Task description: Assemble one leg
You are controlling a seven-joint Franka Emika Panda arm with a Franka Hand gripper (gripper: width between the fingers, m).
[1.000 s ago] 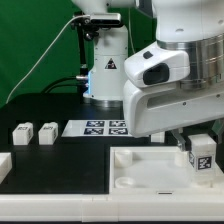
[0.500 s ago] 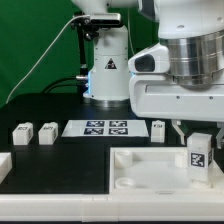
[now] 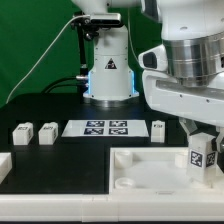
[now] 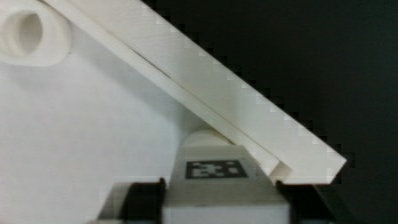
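My gripper [image 3: 203, 152] is shut on a white leg [image 3: 202, 156] with a black-and-white marker on its face. It holds the leg upright over the right end of the large white panel [image 3: 140, 170]. In the wrist view the leg [image 4: 222, 180] sits between the two dark fingers [image 4: 146, 200], above the panel's flat face [image 4: 89, 130], beside its raised edge [image 4: 214, 85]. A round corner socket [image 4: 32, 38] shows farther off. Three more legs lie on the black table: two at the exterior view's left [image 3: 22, 133] [image 3: 47, 132], one by the marker board [image 3: 158, 130].
The marker board [image 3: 98, 128] lies on the table behind the panel. The arm's base [image 3: 108, 70] stands at the back. A white block [image 3: 4, 165] lies at the exterior view's left edge. A cable hangs at the back left.
The arm has moved toward the exterior view's right with the leg in its grip, uncovering the third loose leg beside the marker board.
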